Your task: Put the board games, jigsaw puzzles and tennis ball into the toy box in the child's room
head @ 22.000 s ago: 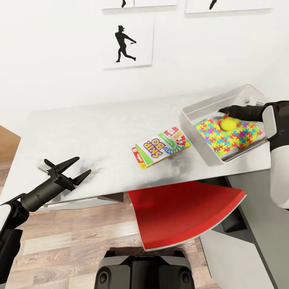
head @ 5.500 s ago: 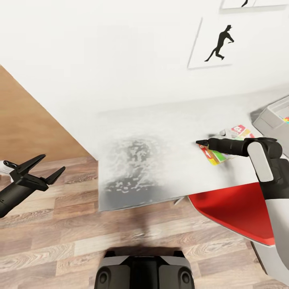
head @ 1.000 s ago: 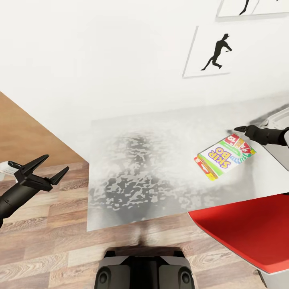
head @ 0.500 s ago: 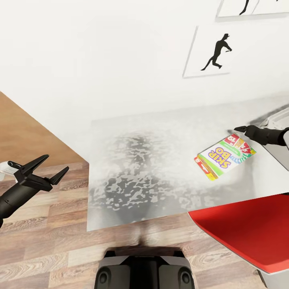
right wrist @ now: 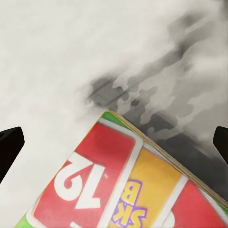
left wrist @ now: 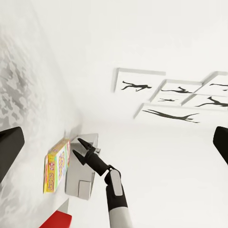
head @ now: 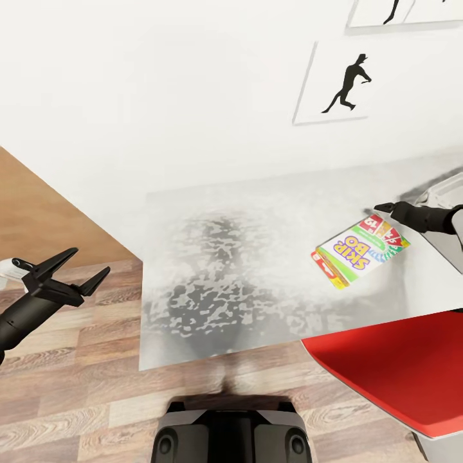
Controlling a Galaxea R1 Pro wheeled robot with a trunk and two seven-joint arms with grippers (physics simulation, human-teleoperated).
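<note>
1. A Skip-Bo game box (head: 361,251) lies flat on the white table (head: 244,257), near the table's right end in the head view, its lettered face up.
2. The right gripper (head: 384,208) hangs just above the far corner of the game box, its arm reaching in from the right edge of the head view. The right wrist view looks straight down on the box's red "12" card art (right wrist: 90,180), with the dark finger (right wrist: 10,142) tips spread wide at either edge: jaws open, holding nothing.
3. The left gripper (head: 76,270) hovers over the wood-plank floor (head: 83,386), well apart from the table's left end, its two black fingers splayed open and empty.
4. The toy box (head: 444,190), light grey, shows as a sliver at the right edge of the head view, just beyond the right gripper; the left wrist view shows it (left wrist: 85,171) on the table directly past the game box (left wrist: 57,164).
5. A red chair seat (head: 386,360) sits under the table's near edge at lower right.
6. Black silhouette prints (head: 347,80) hang on the white wall behind the table.
7. The robot's dark base (head: 231,431) fills the bottom centre of the head view.
</note>
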